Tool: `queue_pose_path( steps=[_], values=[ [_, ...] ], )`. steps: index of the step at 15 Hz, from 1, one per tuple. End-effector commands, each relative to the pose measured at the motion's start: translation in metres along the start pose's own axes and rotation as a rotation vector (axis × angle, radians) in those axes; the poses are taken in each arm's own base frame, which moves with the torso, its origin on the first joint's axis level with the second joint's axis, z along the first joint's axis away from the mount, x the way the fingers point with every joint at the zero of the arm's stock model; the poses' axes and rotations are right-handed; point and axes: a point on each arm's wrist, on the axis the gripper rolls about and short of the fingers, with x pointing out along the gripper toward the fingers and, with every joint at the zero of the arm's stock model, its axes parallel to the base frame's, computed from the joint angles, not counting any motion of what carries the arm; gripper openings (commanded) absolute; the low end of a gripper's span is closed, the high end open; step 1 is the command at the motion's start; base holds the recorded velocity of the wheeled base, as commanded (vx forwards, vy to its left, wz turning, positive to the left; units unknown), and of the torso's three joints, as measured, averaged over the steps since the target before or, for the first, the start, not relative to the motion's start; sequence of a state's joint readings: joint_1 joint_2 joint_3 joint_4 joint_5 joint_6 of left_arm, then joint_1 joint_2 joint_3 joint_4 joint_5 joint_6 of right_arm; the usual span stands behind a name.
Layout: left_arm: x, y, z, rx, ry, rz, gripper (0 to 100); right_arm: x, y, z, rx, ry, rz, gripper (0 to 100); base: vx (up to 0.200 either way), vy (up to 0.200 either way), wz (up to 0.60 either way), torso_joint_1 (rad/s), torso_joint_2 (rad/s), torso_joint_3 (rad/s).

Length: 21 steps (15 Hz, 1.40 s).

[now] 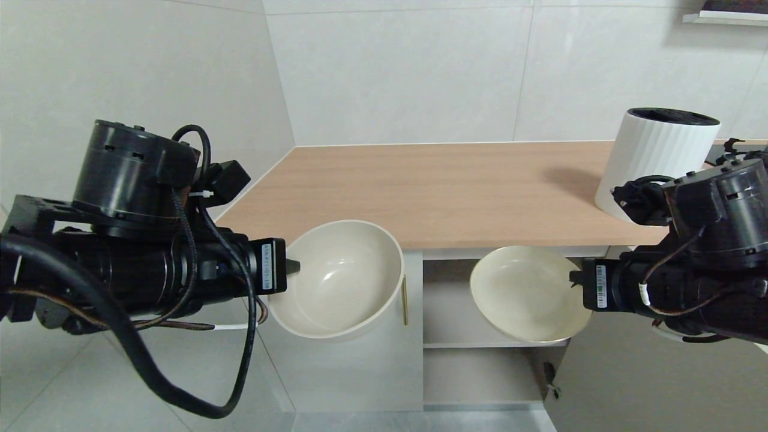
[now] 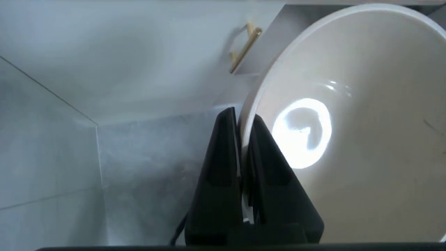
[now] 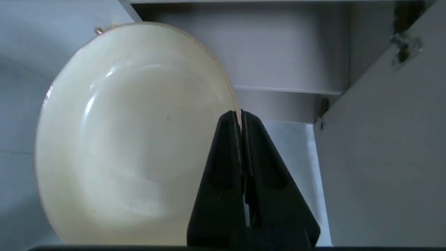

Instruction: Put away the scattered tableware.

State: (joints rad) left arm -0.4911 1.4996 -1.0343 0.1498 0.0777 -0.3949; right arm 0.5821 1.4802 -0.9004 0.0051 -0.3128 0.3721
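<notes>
Crockery hangs from both my arms, in the air in front of the cupboard (image 1: pixel 451 375) under the wooden worktop (image 1: pixel 432 186). My left pincer (image 1: pixel 292 265) is clamped on the rim of the deep bowl (image 1: pixel 336 282), one finger inside the wall and one outside. My right pincer (image 1: pixel 575 277) pinches the edge of the shallow dish (image 1: pixel 528 294) in the same way. Both pieces are tilted, with their hollows facing up and towards me.

The dish sits before the open compartment, level with the shelf (image 1: pixel 480 345). The bowl hangs further left, in front of the closed panel with the gold handle (image 1: pixel 404 300).

I judge the step in hand to be stowing these inside, and it is best done one at a time. The dish should go first, since it already faces the opening. I would level it, slide it in above the shelf, and steer wide of the open door (image 1: pixel 630 384) on my right. I would lower it until its foot bears on the shelf, and only then part my fingers.

A rim pinch gives little hold against twisting, so slow wrist turns suit both pieces. The bowl must come right, past the handle, before it goes in, and the two rims should stay well apart.
</notes>
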Motion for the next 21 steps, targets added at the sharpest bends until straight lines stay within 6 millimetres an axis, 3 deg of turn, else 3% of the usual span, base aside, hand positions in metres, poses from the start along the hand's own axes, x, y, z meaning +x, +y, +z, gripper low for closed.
queue_pose_path(
  steps=[1, 15, 21],
  values=[
    [0.001, 0.000, 0.000, -0.001, 0.004, 0.002, 0, 0.005, 0.000, -0.002, -0.004, 0.015, -0.010, 0, 0.000, 0.000, 0.00, -0.129, 0.38, 0.222],
    [0.004, 0.000, 0.000, 0.000, 0.008, 0.004, 0, 0.018, 0.002, -0.007, -0.013, 0.039, -0.042, 0, 0.000, 0.000, 0.00, -0.112, 0.45, 0.334],
    [0.003, 0.000, 0.000, 0.000, 0.007, 0.004, 0, 0.022, 0.002, -0.010, -0.021, 0.052, -0.050, 0, 0.000, 0.000, 0.00, -0.008, 0.07, 0.066]
  ],
)
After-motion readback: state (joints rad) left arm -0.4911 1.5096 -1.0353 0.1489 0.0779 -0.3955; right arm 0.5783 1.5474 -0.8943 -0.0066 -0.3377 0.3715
